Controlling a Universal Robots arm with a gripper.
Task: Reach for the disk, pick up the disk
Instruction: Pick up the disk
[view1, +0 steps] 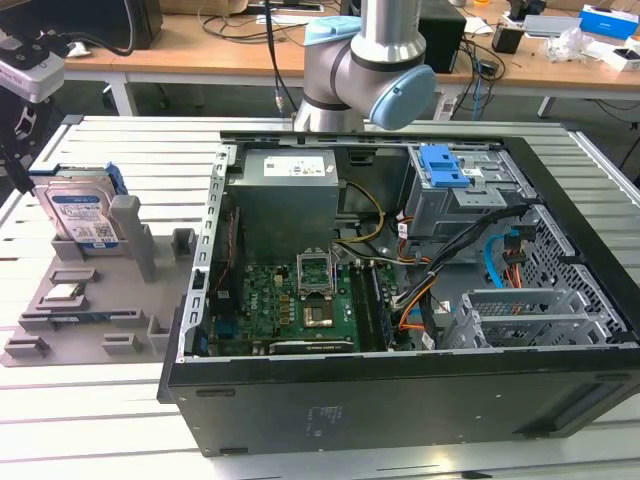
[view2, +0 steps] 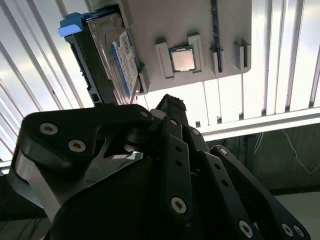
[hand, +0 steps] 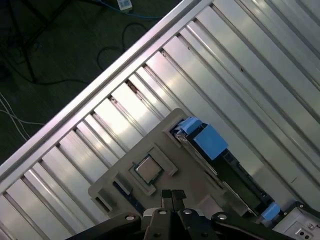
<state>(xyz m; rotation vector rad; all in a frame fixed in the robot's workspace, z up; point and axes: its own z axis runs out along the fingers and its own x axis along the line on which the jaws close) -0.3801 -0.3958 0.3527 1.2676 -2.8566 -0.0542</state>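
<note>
Disk (view1: 82, 215) stood on edge in the grey fixture (view1: 85, 335) at the exterior view's left, long axis upright in its slot. Gripper (hand: 172, 194) hung above, fingertips together, empty, nearer the chip (hand: 146, 169). Disk sat off to one side, well apart.

The exterior view stands high in front of the open case (view1: 400, 400), looking down and across the table (view1: 130, 150) toward the arm (view1: 365, 70). It is a wide shot, with the grey tray (view1: 160, 290) at the exterior view's left. The second wrist view sits close behind the gripper (view2: 172, 102), peering past its links at that tray from near. The first wrist view looks steeply down on the tray from farther off, with floor beyond the table's edge. All three share tray, disk (view1: 82, 215) and chip (view1: 63, 293).
</note>
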